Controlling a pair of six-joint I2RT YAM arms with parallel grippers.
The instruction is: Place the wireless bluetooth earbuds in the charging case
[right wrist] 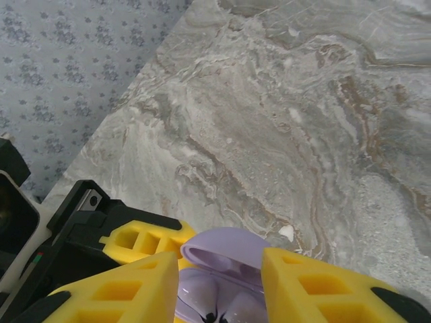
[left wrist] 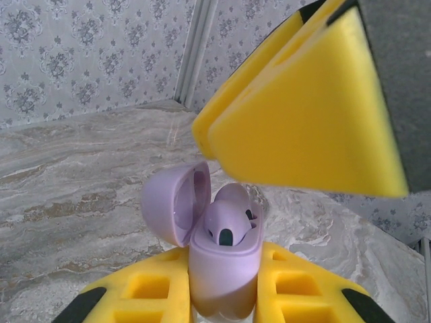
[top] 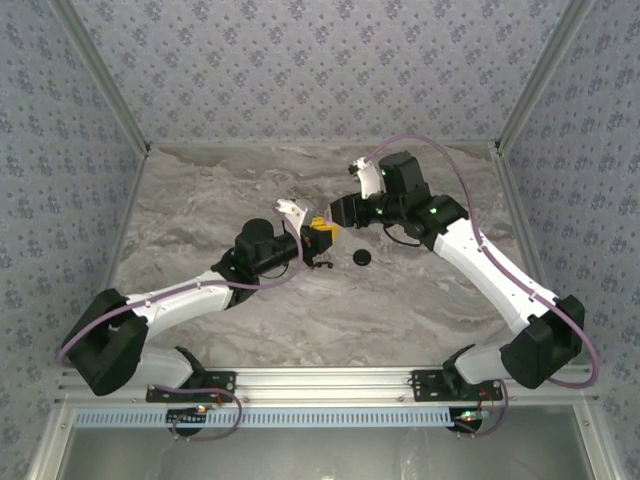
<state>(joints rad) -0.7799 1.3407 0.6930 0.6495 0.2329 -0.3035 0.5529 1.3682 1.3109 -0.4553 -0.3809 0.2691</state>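
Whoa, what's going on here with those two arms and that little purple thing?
Two robot arms are putting earbuds into a charging case. The left gripper is clamped on the lilac charging case and holds it upright over the marble table, with its lid flipped open. A lilac earbud sits in the case. The right gripper hangs right over the opening, its jaws slightly apart and gripping nothing visible. Whether both earbuds are in is hard to tell.

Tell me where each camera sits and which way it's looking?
Top external: above and behind, looking down on the table; both arms show.
Left wrist: on the left gripper, looking across to the wall; its fingers hold the charging case.
Right wrist: on the right gripper, looking down; its fingers straddle the case.
Both wrist views share the case.
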